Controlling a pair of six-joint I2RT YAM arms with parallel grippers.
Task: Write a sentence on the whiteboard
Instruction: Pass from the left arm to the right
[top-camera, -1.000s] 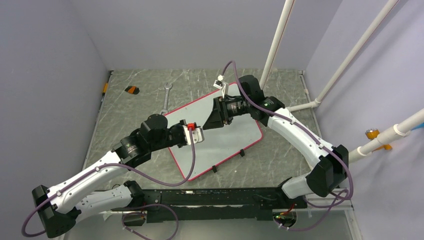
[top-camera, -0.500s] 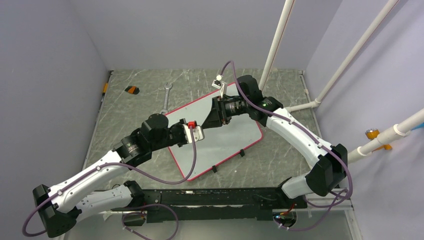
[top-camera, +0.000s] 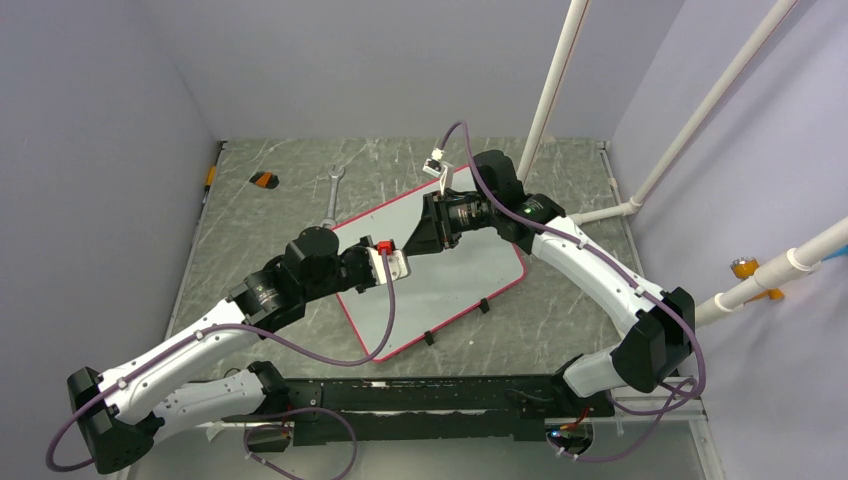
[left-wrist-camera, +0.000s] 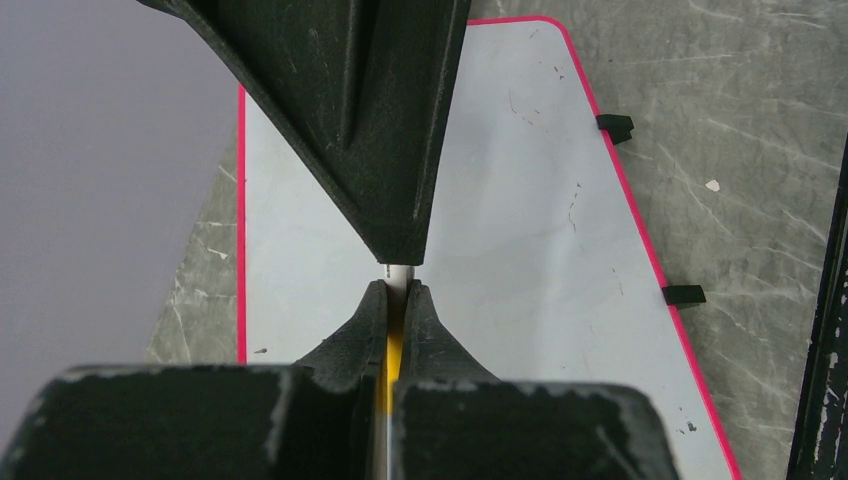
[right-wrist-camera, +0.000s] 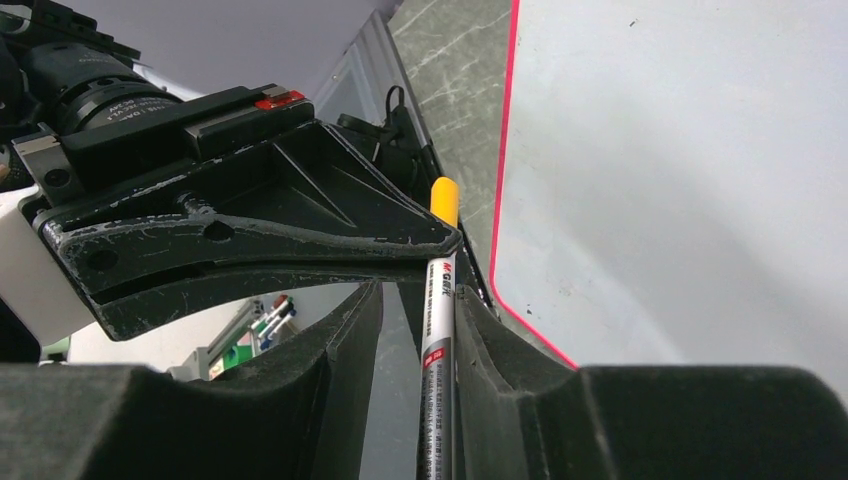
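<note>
Marker pen (right-wrist-camera: 438, 320) sits between both claws above the whiteboard (top-camera: 470, 275), which we see lying flat and askew on the table (top-camera: 290, 215). Our left gripper (left-wrist-camera: 398, 290) is clenched tight on the pen; our right gripper (right-wrist-camera: 415, 290) is around it too, gap showing on one side, not clamped.

Silver wrench (top-camera: 332, 197) flat on grey table (top-camera: 240, 215), small orange-and-black piece (top-camera: 263, 180) near it, apart; yellow-and-white marker (right-wrist-camera: 438, 330) raised off the table.

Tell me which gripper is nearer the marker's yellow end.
Left. The left gripper is shut on the yellow end itself; the right gripper brackets the white barrel farther along the marker.
</note>
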